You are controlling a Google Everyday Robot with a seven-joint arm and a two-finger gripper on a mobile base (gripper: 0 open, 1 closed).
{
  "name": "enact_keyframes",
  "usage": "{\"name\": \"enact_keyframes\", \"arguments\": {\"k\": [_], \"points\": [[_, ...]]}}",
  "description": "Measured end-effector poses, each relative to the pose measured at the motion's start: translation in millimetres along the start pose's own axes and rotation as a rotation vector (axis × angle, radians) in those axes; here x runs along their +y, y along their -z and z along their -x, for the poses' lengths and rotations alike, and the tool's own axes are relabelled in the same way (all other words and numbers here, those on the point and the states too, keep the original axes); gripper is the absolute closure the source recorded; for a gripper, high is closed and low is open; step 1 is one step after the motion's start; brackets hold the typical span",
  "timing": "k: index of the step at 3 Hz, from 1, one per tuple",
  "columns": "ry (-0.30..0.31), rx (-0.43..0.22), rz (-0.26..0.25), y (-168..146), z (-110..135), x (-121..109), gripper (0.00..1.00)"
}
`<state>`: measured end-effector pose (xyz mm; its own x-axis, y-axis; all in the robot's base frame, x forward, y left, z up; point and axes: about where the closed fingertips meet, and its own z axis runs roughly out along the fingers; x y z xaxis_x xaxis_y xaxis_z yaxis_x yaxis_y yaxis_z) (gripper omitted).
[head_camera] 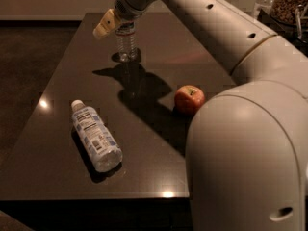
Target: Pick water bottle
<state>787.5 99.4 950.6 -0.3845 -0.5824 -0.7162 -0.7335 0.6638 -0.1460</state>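
The water bottle (127,44) stands upright at the far side of the dark table (57,167). It is slim, clear and ribbed, with a narrow red-and-blue band (126,31). Its cap and neck are hidden behind the arm. My gripper (109,23), with yellowish tips, hangs at the bottle's top and reaches out to its upper left. The arm comes in from the right, above the table.
A fatter clear bottle (95,135) with a large white-and-blue label lies on its side at the front left. A red apple (189,99) sits at the middle right, beside the robot's large white body (245,153). Jars (288,4) stand at the far right.
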Motion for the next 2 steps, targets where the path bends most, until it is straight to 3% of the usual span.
{"name": "enact_keyframes", "arguments": {"k": [2], "points": [[-0.001, -0.015, 0.021, -3.7, 5.6, -3.8, 0.41]]}}
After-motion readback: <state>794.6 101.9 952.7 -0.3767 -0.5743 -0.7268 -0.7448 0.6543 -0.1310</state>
